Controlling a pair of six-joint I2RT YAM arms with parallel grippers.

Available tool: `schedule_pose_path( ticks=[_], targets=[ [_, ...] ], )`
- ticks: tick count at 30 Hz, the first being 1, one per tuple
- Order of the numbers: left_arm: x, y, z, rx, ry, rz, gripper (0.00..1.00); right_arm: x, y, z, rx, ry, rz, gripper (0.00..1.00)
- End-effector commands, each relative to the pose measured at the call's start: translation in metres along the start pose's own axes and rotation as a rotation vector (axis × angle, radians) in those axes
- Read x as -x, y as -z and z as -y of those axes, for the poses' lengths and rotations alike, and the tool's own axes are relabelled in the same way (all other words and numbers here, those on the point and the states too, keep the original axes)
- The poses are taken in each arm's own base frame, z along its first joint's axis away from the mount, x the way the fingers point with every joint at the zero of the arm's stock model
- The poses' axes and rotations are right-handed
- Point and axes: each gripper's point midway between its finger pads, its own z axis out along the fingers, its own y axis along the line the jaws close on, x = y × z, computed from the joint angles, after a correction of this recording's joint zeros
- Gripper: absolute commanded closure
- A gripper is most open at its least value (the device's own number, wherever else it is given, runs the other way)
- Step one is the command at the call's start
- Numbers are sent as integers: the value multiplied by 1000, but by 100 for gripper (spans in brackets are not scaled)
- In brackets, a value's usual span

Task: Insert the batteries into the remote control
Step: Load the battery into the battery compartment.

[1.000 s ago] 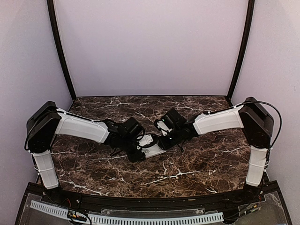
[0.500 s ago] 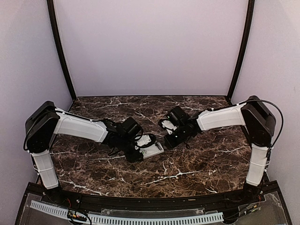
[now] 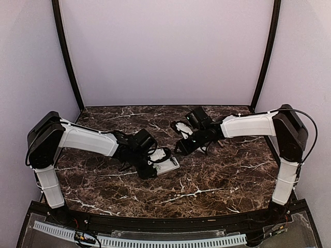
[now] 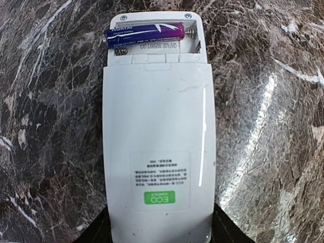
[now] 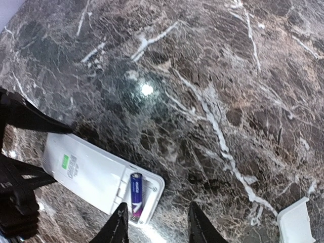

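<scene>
The white remote control [image 4: 157, 152] lies back side up on the marble table, green ECO label near me. Its battery compartment at the far end is uncovered, with one purple battery [image 4: 147, 31] in the far slot; the near slot holds nothing. My left gripper [image 4: 159, 235] is shut on the remote's near end, a dark finger on each side. In the top view the remote [image 3: 168, 164] sits at the table's centre. My right gripper [image 5: 159, 225] hangs open above the table just beyond the remote [image 5: 91, 174] and battery [image 5: 135, 196], with nothing between its fingers.
A small flat white piece [image 5: 296, 220] lies on the marble at the lower right of the right wrist view. Both arms meet near the table's middle, the right gripper [image 3: 182, 146] a short way up and right of the left gripper [image 3: 154, 166].
My right gripper has risen from the remote's compartment end and its jaws have widened. The battery stays in the compartment. The left arm has not moved.
</scene>
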Motion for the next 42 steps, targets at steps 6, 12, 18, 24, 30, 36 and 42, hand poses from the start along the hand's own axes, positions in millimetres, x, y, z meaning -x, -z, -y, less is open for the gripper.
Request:
schedule_pose_path(
  ticks=[6, 12, 18, 24, 30, 36, 42],
  targets=[
    [-72, 0, 4, -9, 11, -255, 100, 35, -20, -20, 169, 91, 79, 70],
    [-72, -1, 4, -11, 12, -253, 100, 22, -33, -22, 191, 117, 52, 76],
    [-73, -1, 4, -12, 13, -255, 100, 11, -45, -26, 194, 164, 26, 78],
    [-72, -1, 5, -15, 14, -255, 100, 3, -51, -22, 164, 201, 24, 79],
    [-72, -1, 5, -17, 16, -254, 100, 0, -55, -27, 181, 229, 17, 80],
    [-72, -2, 5, -18, 16, -256, 100, -6, -59, -27, 172, 234, 7, 82],
    [-73, -3, 5, -19, 16, -260, 100, -13, -53, -21, 132, 255, 5, 86]
  ],
)
